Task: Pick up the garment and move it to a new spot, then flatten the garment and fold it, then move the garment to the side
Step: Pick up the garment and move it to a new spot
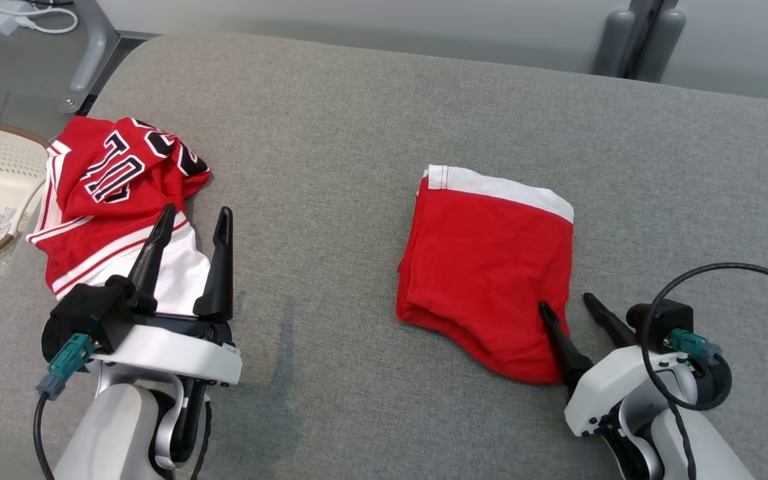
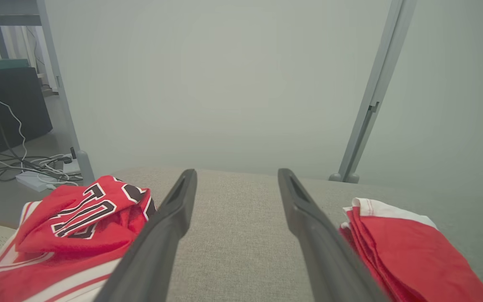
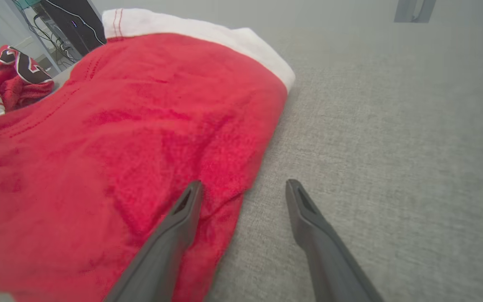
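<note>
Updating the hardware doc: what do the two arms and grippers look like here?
Both match. The left gripper and right gripper each have two long, tapered black fingers on a black mount, set on a glossy white wrist shell over a pale grey forearm. A teal connector plugs into each wrist, feeding a black cable. No markings legible.

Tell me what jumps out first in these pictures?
Two bright red clothes on the grey cushion: a folded garment with a white band right of the middle, and a crumpled jersey with big numbers at the left edge. The open right gripper has one finger over the folded one's near corner; the open left gripper sits by the jersey.
</note>
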